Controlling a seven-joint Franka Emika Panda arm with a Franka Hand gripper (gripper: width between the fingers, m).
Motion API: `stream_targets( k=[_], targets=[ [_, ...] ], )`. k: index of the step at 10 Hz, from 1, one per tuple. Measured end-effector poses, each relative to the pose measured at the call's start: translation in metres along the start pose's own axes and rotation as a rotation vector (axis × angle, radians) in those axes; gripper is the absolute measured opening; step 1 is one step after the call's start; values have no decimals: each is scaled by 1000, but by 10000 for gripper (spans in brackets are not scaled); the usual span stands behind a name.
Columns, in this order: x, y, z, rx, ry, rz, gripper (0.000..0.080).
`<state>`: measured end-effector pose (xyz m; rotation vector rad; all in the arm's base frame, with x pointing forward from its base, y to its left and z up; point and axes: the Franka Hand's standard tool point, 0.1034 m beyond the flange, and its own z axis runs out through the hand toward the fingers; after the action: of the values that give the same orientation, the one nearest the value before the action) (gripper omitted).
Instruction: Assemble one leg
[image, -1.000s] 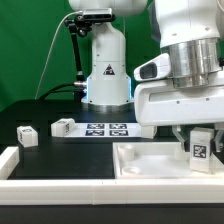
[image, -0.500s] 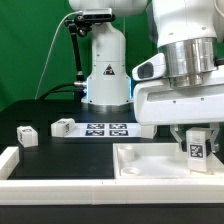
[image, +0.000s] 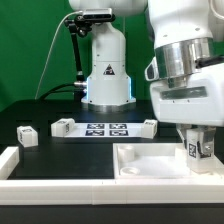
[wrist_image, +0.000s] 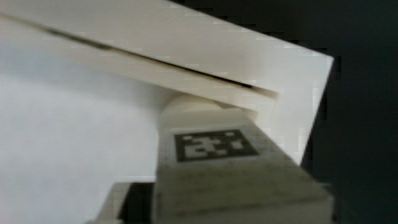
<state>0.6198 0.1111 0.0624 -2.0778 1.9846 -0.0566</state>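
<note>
- Right now your claw (image: 200, 146) is down low on the exterior view's right, over the big white tray (image: 150, 163).
- You can see a small white leg (image: 200, 149) between the two fingers. The fingers sit tight on its sides, so the claw is clamped on the leg and only as wide as the leg.
- The leg stands up straight, with its black-and-white square tag facing the camera.
- The bottom of the leg is down near the front right corner of the tray. You cannot tell if it touches the tray floor.
- From the wrist view, the leg (wrist_image: 217, 150) fills the middle, with its tag on top. The white tray (wrist_image: 89, 110) lies under it, and the tray's raised edge runs across behind it.
- You see a bit of grey finger (wrist_image: 128, 205) beside the leg in the wrist view, but it is blurry.
- Back on the black table (image: 50, 150), three more small white blocks lie loose. One (image: 26, 134) is on the exterior view's left, one (image: 63, 126) is just beside the marker board (image: 107, 129), and one (image: 146, 126) is at the board's other end.
- A long white wall (image: 60, 184) runs along the front of the table, near the camera.
</note>
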Motion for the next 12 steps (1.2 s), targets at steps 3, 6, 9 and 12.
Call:
stream_targets(
  k=[3,6,9,12],
  targets=[
    [-3,1,2,11,-23,447,296],
    [-9,3,3,5,-49,802,293],
    [-11,4,3,6,-57,752,396],
    [-12,6,4,-12,-52,593,615]
  ],
)
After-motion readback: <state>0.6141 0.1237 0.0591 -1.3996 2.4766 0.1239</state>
